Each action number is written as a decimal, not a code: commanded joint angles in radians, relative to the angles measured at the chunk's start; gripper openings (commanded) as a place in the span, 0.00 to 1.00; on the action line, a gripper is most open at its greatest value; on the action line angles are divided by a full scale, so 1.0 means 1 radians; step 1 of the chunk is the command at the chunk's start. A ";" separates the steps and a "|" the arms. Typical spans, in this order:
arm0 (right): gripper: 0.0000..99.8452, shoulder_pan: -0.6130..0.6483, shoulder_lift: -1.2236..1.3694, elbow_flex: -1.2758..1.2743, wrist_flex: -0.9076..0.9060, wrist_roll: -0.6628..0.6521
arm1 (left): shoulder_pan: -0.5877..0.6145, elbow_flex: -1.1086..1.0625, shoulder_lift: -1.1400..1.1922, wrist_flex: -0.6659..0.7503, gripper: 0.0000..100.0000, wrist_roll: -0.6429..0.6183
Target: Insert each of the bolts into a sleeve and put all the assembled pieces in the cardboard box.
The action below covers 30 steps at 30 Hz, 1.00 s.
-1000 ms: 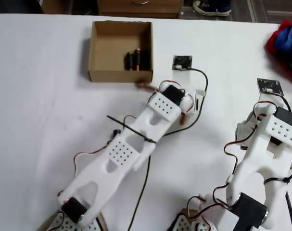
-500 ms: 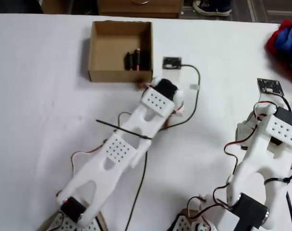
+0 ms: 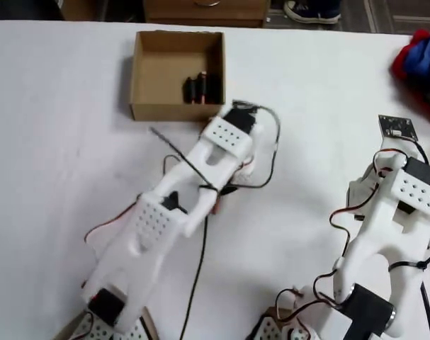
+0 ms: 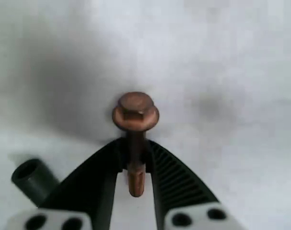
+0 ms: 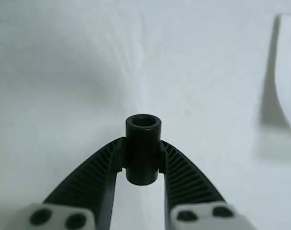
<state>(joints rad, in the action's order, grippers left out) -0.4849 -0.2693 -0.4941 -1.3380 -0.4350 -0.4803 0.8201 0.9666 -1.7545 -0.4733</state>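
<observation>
Left gripper [image 4: 135, 145] clenched on copper bolt [image 4: 135, 116]: shank pinched between jaws, hex head clear of tips, white table [image 3: 52, 156] beneath. I read left arm [image 3: 200, 166] as stretched toward cardboard box [image 3: 173, 112], wrist just beside box's near right corner. Right arm [image 3: 399, 205] sits at table's right side, well apart from box. Right gripper [image 5: 142, 143] grasps black sleeve [image 5: 143, 154], bore facing wrist camera. Inside box: dark assembled pieces [image 3: 200, 88] near right wall. Second sleeve [image 4: 32, 178] lies loose on table near left gripper.
</observation>
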 commanded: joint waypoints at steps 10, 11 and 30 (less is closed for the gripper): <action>0.02 0.025 -0.054 0.008 0.030 -0.005 | 0.074 -0.090 -0.084 0.086 0.03 0.005; 0.02 0.025 -0.054 0.008 0.028 -0.005 | 0.081 -0.090 -0.086 0.095 0.03 0.005; 0.02 0.025 -0.051 0.008 0.031 -0.005 | 0.103 -0.093 -0.083 0.155 0.18 0.005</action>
<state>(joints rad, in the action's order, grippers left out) -0.4695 -0.2693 -0.4941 -1.3119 -0.4350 -0.3836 0.7281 0.9129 -1.6840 -0.4733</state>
